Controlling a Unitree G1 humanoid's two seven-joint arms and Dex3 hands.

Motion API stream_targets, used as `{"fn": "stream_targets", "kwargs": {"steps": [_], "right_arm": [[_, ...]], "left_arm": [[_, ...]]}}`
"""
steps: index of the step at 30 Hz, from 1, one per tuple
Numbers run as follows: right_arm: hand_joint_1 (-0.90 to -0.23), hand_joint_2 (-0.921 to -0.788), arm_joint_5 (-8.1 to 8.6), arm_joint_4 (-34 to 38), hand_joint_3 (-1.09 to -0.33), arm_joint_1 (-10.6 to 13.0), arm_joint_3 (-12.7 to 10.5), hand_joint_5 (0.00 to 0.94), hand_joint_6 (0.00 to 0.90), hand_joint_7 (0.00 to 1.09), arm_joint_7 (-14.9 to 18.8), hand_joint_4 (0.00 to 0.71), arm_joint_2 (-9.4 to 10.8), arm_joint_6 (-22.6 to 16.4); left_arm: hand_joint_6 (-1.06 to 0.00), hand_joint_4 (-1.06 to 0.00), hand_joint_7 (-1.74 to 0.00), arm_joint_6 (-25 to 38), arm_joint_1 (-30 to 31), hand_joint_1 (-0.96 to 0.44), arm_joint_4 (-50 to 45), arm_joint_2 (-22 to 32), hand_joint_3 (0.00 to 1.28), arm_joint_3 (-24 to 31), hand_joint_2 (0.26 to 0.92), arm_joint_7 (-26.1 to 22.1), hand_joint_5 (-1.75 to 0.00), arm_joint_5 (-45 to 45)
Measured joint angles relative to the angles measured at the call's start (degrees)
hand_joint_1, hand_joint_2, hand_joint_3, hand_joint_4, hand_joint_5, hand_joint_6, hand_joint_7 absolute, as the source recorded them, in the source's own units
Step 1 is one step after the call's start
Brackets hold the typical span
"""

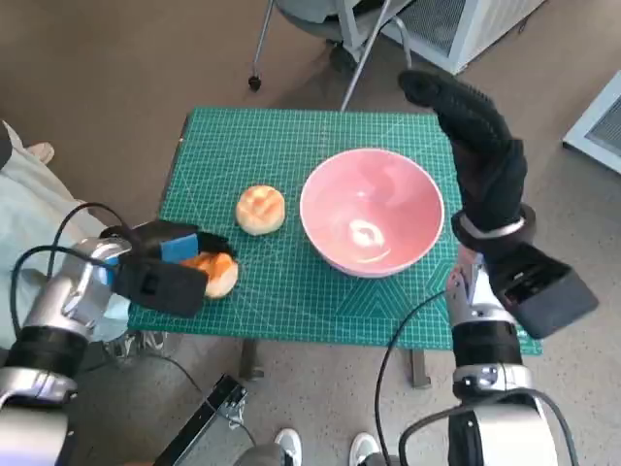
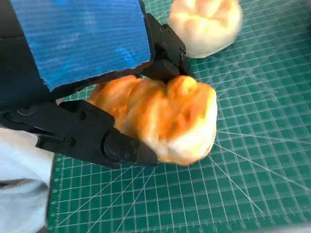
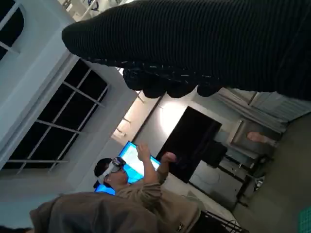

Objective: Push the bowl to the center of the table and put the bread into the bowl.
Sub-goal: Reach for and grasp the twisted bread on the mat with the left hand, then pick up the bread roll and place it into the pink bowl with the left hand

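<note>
Worktop: small, covered by a green gridded cutting mat; bare mat lies across the far strip and between the bowl and the near edge.
Bowl: pink, upright, right of the mat's middle, about 3 o'clock from centre; it stands closer to the far edge than to the near edge, its right rim just beside the gloved right forearm.
Pale bread roll: round, resting on the mat at 9 o'clock from the bowl, just beside it but apart; open mat lies beyond it at 12 o'clock.
Golden bread: near the worktop's left near corner, at 7 o'clock from the pale roll; it sits low over the mat; whether it rests on it cannot be told.
Left robot hand: lies low at the left edge, blue-taped back up, black fingers closed round the golden bread, which bulges out past them in the left wrist view; the pale bread roll lies just beyond.
Right robot hand: raised above the right edge, at 3 o'clock from the bowl, glove fingers extended and pointing to 11 o'clock, holding nothing.
Surroundings: a person wearing a headset shows in the right wrist view; chair legs stand on the floor beyond the far edge.
</note>
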Motion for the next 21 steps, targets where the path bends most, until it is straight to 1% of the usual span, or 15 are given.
{"fn": "stream_targets", "kwargs": {"steps": [1, 4, 8, 10, 12, 16, 18, 21], "right_arm": [[-0.555, -0.921, 0.02, -0.06, -0.698, 0.10, 0.00, 0.009, 0.016, 0.89, 0.00, 0.362, -0.08, 0.08], [-0.555, -0.921, 0.05, -0.12, -0.697, 0.20, 0.00, 0.009, 0.015, 0.89, 0.00, 0.362, -0.26, 0.22], [-0.555, -0.921, 0.09, -0.12, -0.696, 0.20, 0.05, 0.009, 0.012, 0.89, 0.02, 0.362, -0.38, 0.34], [-0.555, -0.921, 0.11, -0.10, -0.696, 0.20, 0.04, 0.009, 0.009, 0.88, 0.02, 0.363, -0.50, 0.41], [-0.554, -0.921, 0.11, -0.10, -0.696, 0.19, 0.08, 0.008, 0.005, 0.88, 0.02, 0.363, -0.51, 0.47], [-0.552, -0.921, 0.10, -0.08, -0.697, 0.19, 0.16, 0.008, 0.002, 0.87, 0.02, 0.362, -0.56, 0.64], [-0.552, -0.921, 0.09, -0.08, -0.698, 0.17, 0.17, 0.008, 0.001, 0.87, 0.01, 0.362, -0.56, 0.75], [-0.550, -0.921, 0.01, -0.07, -0.699, 0.17, 0.23, 0.008, 0.000, 0.87, 0.01, 0.362, -0.55, 0.79]], "left_arm": [[-0.68, -0.56, -0.97, -0.58, 0.40, 0.00, -1.11, 0.21, 0.12, 1.34, 0.920, -0.32, -1.41, -2.18], [-0.70, -0.54, -0.95, -1.02, 0.96, 0.00, -5.21, 0.61, 0.12, 5.78, 0.917, -1.54, -1.45, -8.80], [-0.69, -0.59, -1.06, -0.33, 0.49, 0.00, -11.66, 0.91, 0.09, 12.14, 0.920, -2.32, -1.31, -17.37], [-0.69, -0.61, -1.12, -0.16, -0.99, 0.00, -13.95, 0.91, 0.08, 14.61, 0.919, -2.14, -1.24, -20.24], [-0.69, -0.63, -1.13, 0.00, -3.26, 0.00, -15.81, 0.91, 0.07, 16.63, 0.914, -1.34, -1.20, -22.41], [-0.71, -0.66, -1.13, 1.15, -7.89, 0.00, -18.90, -0.25, 0.06, 18.97, 0.909, 1.74, -1.15, -23.79], [-0.72, -0.67, -1.12, 1.54, -10.18, 0.00, -19.50, -1.48, 0.06, 18.98, 0.908, 2.92, -1.15, -23.78], [-0.72, -0.67, -1.10, 1.88, -13.35, 0.00, -19.43, -3.60, 0.05, 17.82, 0.908, 3.32, -1.16, -23.41]]}}
